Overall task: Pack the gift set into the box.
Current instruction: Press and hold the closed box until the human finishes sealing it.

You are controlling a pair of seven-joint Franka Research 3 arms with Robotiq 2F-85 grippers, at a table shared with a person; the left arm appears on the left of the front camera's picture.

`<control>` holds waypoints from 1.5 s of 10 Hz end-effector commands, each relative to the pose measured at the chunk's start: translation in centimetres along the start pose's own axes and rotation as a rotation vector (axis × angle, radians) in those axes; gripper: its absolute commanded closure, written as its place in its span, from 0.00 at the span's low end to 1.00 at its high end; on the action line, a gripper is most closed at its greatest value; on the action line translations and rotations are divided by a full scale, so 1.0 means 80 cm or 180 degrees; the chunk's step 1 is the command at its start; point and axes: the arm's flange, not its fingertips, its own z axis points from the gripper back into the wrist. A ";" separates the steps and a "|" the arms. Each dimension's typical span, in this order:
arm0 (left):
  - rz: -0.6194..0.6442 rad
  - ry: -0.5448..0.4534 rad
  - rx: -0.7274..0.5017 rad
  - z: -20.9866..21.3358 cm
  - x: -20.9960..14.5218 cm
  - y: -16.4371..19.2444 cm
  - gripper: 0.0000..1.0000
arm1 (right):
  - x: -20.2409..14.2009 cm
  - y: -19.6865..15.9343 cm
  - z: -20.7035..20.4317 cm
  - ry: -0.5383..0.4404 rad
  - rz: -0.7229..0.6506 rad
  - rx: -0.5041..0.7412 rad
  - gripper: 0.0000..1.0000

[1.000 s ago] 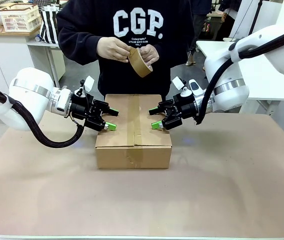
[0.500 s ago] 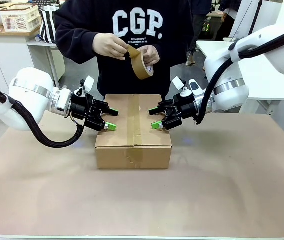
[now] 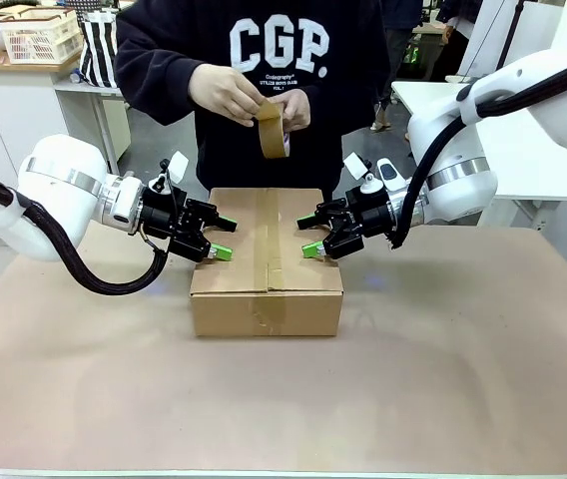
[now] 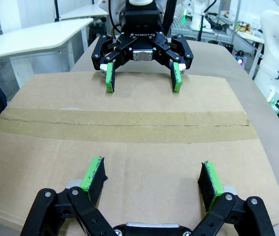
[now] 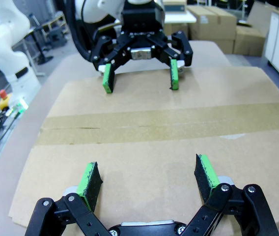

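The box [image 3: 267, 307] is a brown carton in the middle of the table, its top flaps closed and a strip of brown tape [image 4: 125, 125] running along the centre seam. My left gripper [image 3: 222, 238] is open, its green pads resting on the left half of the lid. Opposite it, my right gripper [image 3: 309, 236] is open on the right half. In the left wrist view my own left gripper [image 4: 152, 172] faces the right gripper [image 4: 142, 78] across the seam. The right wrist view has the right gripper [image 5: 147, 179] near and the left gripper [image 5: 139, 76] far. The gift set is hidden.
A person stands at the far side holding a roll of brown tape [image 3: 274, 130] in both hands above the box's far edge. Brown paper covers the table [image 3: 443, 359]. A white table [image 3: 523, 150] stands behind my right arm.
The person has turned the tape roll upright and shifted it slightly toward the middle. Both arms and the box have stayed still.
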 end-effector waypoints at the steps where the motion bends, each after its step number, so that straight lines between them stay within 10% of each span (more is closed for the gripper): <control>1: 0.0015 0.0013 -0.0003 0.000 -0.004 -0.002 0.00 | -0.004 0.001 -0.001 0.0016 -0.0010 -0.0002 0.00; 15: 0.0015 0.0013 -0.0003 0.000 -0.004 -0.002 0.00 | -0.004 0.001 -0.001 0.0016 -0.0010 -0.0002 0.00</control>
